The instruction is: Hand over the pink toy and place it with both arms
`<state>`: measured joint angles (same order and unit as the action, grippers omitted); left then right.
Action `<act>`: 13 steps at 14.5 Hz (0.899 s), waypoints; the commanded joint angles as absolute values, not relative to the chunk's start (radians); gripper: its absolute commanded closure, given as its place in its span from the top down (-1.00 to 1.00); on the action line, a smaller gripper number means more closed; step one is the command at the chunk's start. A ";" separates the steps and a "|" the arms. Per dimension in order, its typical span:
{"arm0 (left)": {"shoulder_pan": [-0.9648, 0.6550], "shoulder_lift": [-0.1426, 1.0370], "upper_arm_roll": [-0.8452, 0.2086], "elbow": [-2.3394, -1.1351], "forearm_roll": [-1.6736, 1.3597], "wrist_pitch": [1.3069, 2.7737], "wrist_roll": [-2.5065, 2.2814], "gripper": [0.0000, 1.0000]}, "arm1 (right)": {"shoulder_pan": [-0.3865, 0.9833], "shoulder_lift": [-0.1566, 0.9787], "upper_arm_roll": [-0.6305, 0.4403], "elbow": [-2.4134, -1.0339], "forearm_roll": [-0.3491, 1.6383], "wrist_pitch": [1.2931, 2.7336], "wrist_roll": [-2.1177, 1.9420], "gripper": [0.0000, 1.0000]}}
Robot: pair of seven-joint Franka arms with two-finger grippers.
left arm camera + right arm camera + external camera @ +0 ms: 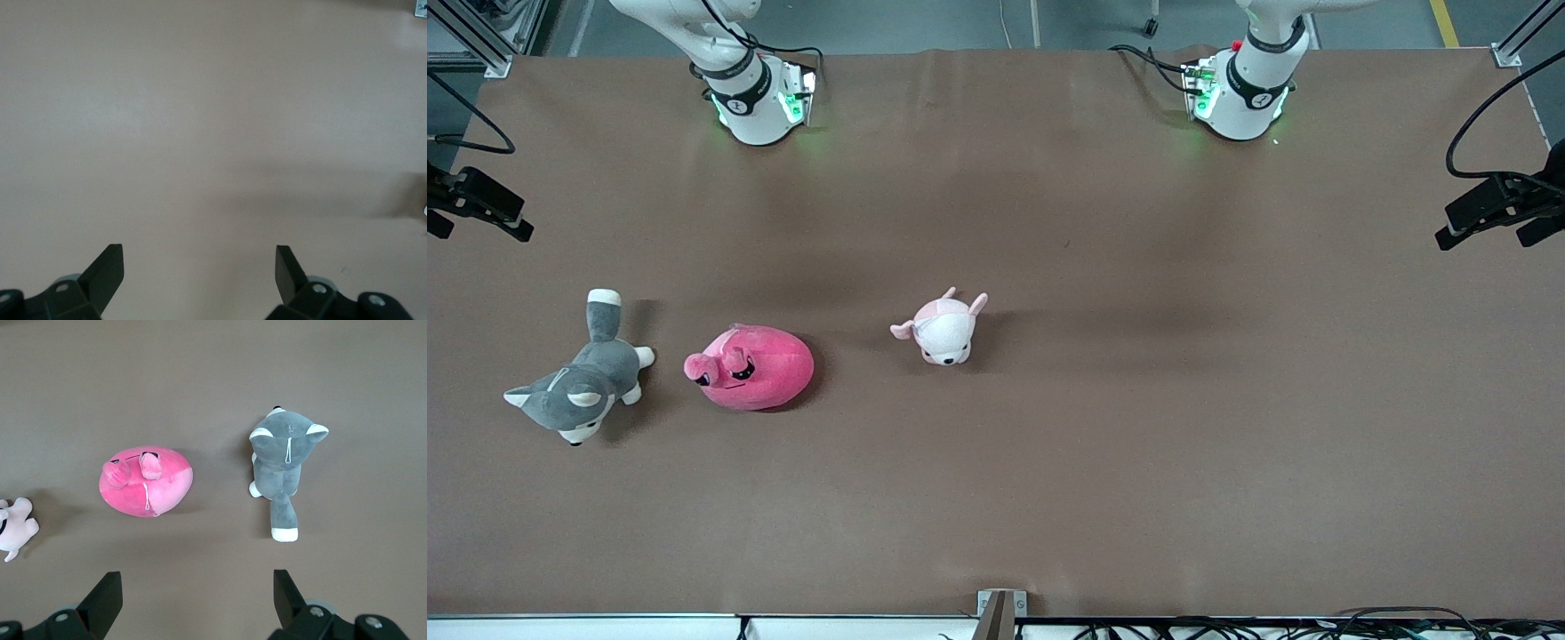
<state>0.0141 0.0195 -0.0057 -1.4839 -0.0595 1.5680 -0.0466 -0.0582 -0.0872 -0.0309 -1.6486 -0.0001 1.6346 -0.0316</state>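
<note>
The pink toy (pixel 751 366) lies on the brown table toward the right arm's end, between the grey husky and the small pale pink plush. It also shows in the right wrist view (pixel 147 481). My right gripper (pixel 197 593) is open and empty, high over bare table, with the pink toy and the husky in its view. My left gripper (pixel 199 270) is open and empty over bare brown table. In the front view the two arms' bases (pixel 751 98) (pixel 1240 89) show; both grippers are at the side edges of that view.
A grey-and-white plush husky (pixel 580 382) (pixel 283 463) lies beside the pink toy at the right arm's end. A small pale pink-and-white plush (pixel 944 327) (pixel 13 527) lies near the table's middle. My black grippers hang at both table ends.
</note>
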 commanded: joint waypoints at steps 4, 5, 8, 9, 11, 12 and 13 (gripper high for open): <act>0.006 0.014 -0.003 -1.474 -0.048 1.557 -0.048 1.00 | -0.058 -0.117 -0.029 -1.684 -0.002 1.654 -0.038 1.00; 0.006 0.014 -0.003 -1.474 -0.048 1.557 -0.049 1.00 | -0.060 -0.118 -0.031 -1.684 -0.002 1.652 -0.038 1.00; 0.008 0.014 -0.003 -1.474 -0.048 1.557 -0.049 1.00 | -0.060 -0.117 -0.031 -1.680 -0.002 1.647 -0.040 1.00; 0.008 0.014 -0.003 -1.474 -0.048 1.557 -0.049 1.00 | -0.060 -0.115 -0.031 -1.678 -0.002 1.647 -0.043 1.00; 0.006 0.014 -0.003 -1.474 -0.048 1.557 -0.049 1.00 | -0.061 -0.115 -0.031 -1.678 -0.002 1.638 -0.049 1.00; 0.006 0.014 -0.003 -1.474 -0.048 1.557 -0.049 1.00 | -0.060 -0.115 -0.031 -1.678 -0.002 1.640 -0.049 1.00; 0.008 0.014 -0.003 -1.474 -0.048 1.557 -0.049 1.00 | -0.060 -0.115 -0.031 -1.677 -0.002 1.640 -0.049 1.00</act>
<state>0.0138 0.0195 -0.0057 -1.4839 -0.0595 1.5679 -0.0466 -0.0582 -0.0872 -0.0311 -1.6486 -0.0002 1.6346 -0.0347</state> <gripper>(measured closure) 0.000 0.000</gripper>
